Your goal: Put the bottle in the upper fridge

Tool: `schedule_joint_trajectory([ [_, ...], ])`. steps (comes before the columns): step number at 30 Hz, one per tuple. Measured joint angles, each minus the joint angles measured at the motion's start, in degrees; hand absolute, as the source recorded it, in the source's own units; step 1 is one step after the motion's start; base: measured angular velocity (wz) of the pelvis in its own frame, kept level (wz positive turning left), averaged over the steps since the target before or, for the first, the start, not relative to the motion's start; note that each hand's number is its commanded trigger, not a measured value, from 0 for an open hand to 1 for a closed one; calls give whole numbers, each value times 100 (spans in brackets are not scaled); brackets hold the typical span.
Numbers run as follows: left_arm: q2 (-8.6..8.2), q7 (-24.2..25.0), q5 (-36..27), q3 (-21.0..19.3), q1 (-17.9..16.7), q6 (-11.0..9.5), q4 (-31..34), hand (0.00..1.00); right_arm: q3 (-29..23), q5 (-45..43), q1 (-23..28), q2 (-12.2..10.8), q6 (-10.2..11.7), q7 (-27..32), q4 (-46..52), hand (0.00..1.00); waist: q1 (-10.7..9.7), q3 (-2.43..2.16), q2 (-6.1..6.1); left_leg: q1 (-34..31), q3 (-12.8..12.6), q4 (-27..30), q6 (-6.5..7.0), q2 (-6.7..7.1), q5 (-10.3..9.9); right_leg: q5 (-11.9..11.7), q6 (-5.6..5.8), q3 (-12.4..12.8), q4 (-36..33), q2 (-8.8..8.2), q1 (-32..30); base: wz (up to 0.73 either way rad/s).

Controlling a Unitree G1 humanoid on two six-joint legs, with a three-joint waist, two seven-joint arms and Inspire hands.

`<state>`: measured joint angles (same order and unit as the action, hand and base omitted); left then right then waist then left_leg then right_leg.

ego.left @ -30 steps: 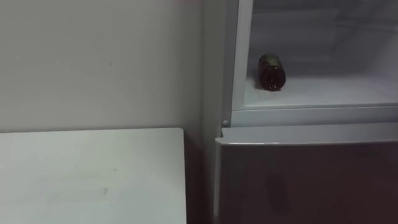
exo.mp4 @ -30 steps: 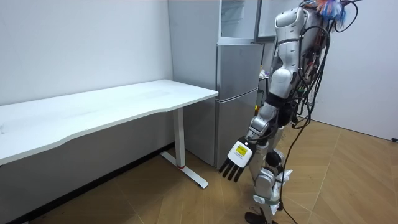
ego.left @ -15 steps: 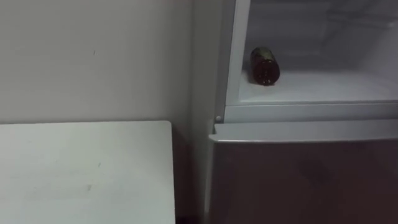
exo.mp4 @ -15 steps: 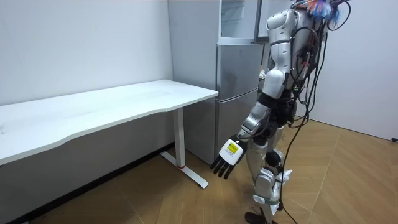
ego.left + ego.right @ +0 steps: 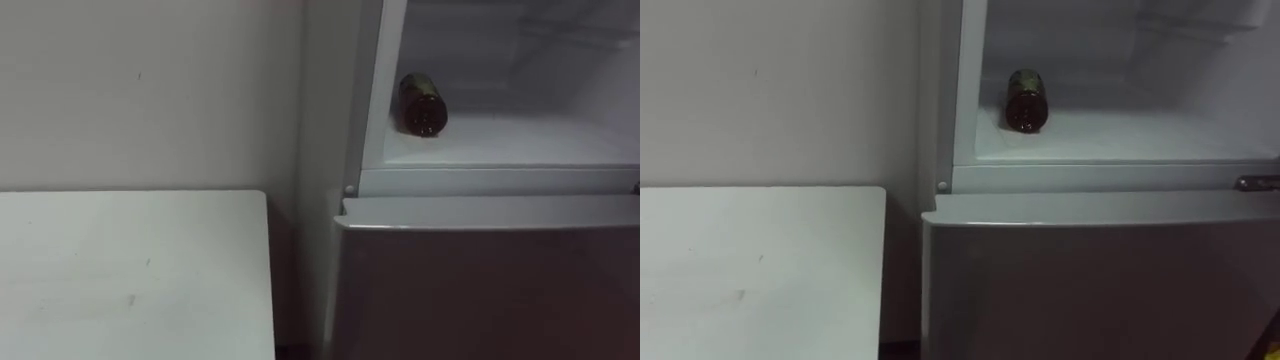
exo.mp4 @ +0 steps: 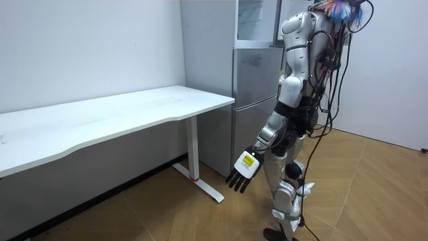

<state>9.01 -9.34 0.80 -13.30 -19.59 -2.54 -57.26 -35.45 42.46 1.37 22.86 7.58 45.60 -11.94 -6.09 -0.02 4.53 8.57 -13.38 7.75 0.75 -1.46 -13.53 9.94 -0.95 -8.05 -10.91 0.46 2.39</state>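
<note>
see brown bottle [image 5: 421,103] on its side on upper fridge shelf [image 5: 520,145], base outward, high above left hand [image 6: 242,175], hanging low, fingers loose, empty.

In the fridge [image 5: 480,182], the bottle [image 5: 421,103] looks to me like dark, glossy glass. The shelf [image 5: 520,150] is smooth white plastic, and the lower door [image 5: 480,290] is grey metal with a dull sheen. Left of the fridge, the table [image 5: 130,270] top is matt white. The floor [image 6: 374,201] is wood.
</note>
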Motion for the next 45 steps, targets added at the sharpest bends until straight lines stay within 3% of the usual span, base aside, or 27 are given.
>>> schedule_joint_trajectory([
  [6,-2,-24,-1,23,-15,2,-36,0,69,-658,-85,43,-27,533,611,0,27,-3,-29,-23,2,8,5,13,4,2,4,-46,-97,-25,-49,0],
  [9,-6,-67,1,20,-25,2,-52,0,150,-710,-85,42,-222,782,861,0,41,-3,-39,-24,-31,7,16,30,12,58,9,-9,-233,-42,-148,-4],
  [11,-12,-127,-2,15,-26,2,-79,0,269,-709,-85,42,-230,891,954,0,35,-3,-39,-43,-36,8,17,32,16,76,-5,3,-305,-47,-221,-8],
  [25,-50,-108,-10,-1,-16,-63,-425,0,697,-1152,-49,40,-554,1315,1379,0,-4,24,5,-53,-35,161,4,73,31,320,-24,-9,-697,-154,-349,2],
  [27,-67,-98,-9,-3,7,-157,-434,0,740,-1152,12,28,-636,1321,1490,0,-1,31,17,-64,-34,168,4,73,31,318,-26,-5,-696,-152,-354,0],
  [35,-77,-87,2,0,-16,-178,-423,0,1138,-1623,215,-57,-831,1330,1958,0,24,37,27,-93,-44,168,-2,55,35,282,-66,20,-682,-118,-402,-4],
  [40,-78,-19,0,10,12,-291,-425,0,1487,-2280,333,-57,-875,856,2171,0,38,43,37,-94,-64,166,-11,31,39,255,-92,57,-651,-82,-405,-5],
  [45,-58,-9,-11,35,205,-299,-776,0,1726,-3193,333,-56,-903,490,2217,0,200,43,36,-133,-44,173,-12,34,39,236,-97,24,-673,-106,-441,-2],
])
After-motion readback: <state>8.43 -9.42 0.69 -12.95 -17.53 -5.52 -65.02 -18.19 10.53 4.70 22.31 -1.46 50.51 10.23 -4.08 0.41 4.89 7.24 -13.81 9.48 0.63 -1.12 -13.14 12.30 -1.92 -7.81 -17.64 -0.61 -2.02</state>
